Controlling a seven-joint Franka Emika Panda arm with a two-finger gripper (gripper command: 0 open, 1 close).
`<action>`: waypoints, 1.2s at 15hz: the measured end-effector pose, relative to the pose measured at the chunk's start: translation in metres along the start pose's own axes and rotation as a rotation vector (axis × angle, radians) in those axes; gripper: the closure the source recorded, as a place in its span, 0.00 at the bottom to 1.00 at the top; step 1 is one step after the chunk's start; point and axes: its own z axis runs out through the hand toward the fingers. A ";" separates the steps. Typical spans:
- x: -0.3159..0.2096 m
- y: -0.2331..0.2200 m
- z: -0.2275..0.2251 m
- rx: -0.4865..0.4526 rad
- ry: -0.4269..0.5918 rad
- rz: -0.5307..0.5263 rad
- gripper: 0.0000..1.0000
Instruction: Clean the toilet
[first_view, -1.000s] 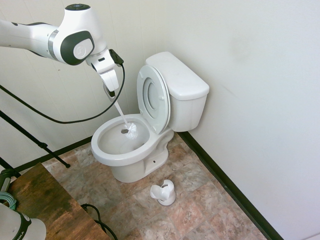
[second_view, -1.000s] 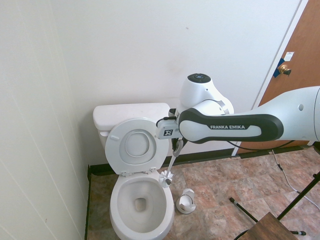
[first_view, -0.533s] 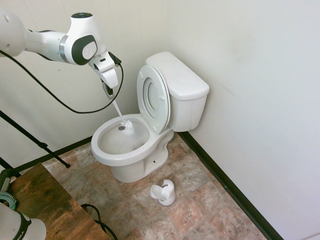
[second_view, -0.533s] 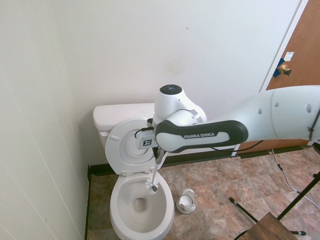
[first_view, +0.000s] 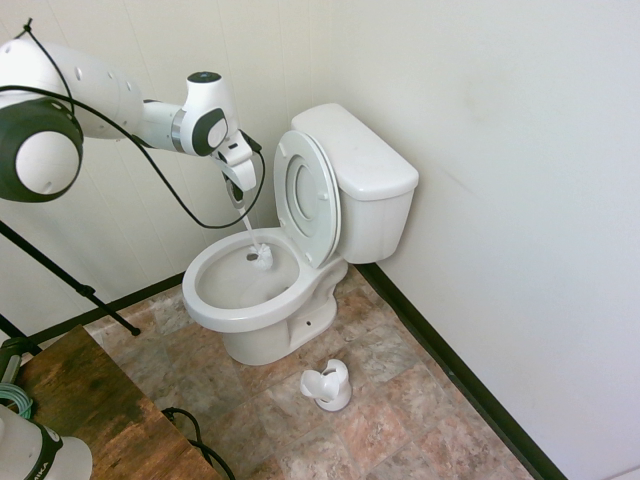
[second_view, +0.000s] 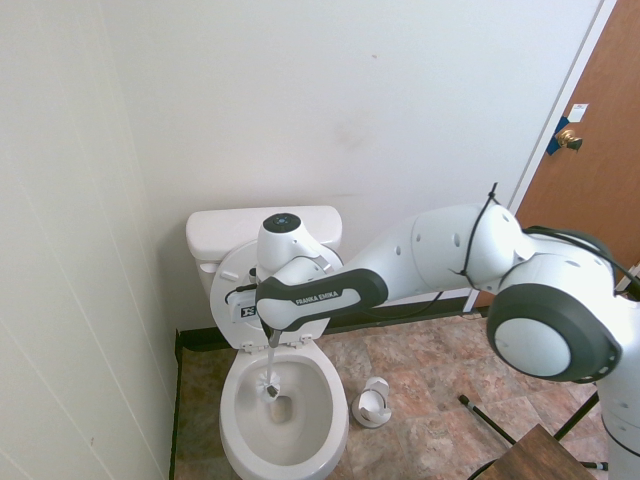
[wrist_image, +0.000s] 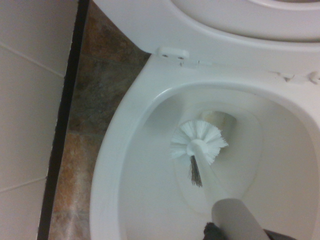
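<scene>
The toilet (first_view: 300, 240) is set in the corner of the room, its tank against the back wall, its seat and lid raised against the tank, its bowl left open; the floor (first_view: 390, 400) around it is tiled in brown stone; a wooden desk (first_view: 90, 410) is seen at the near corner of the first exterior view, well apart from the bowl. The arm is stretched over the bowl, and the claw (first_view: 240, 192) is closed on the handle of a white brush (first_view: 262, 260), which is held steeply downward. The bristle head (wrist_image: 198, 142) is lowered inside the bowl, near the drain opening at the bottom; whether it is pressed on the ceramic cannot be told. The empty brush holder (first_view: 328, 385) is left on the floor beside the base. Scrubbing is judged to be under way; the bowl walls appear white, with no marks made out; the rim, and the return of the brush to its holder, are judged to be left.
</scene>
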 end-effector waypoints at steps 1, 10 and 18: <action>0.003 -0.004 0.010 -0.001 -0.005 0.008 1.00; 0.026 -0.003 0.055 0.007 -0.017 0.083 1.00; 0.029 -0.012 0.078 0.019 -0.040 0.083 1.00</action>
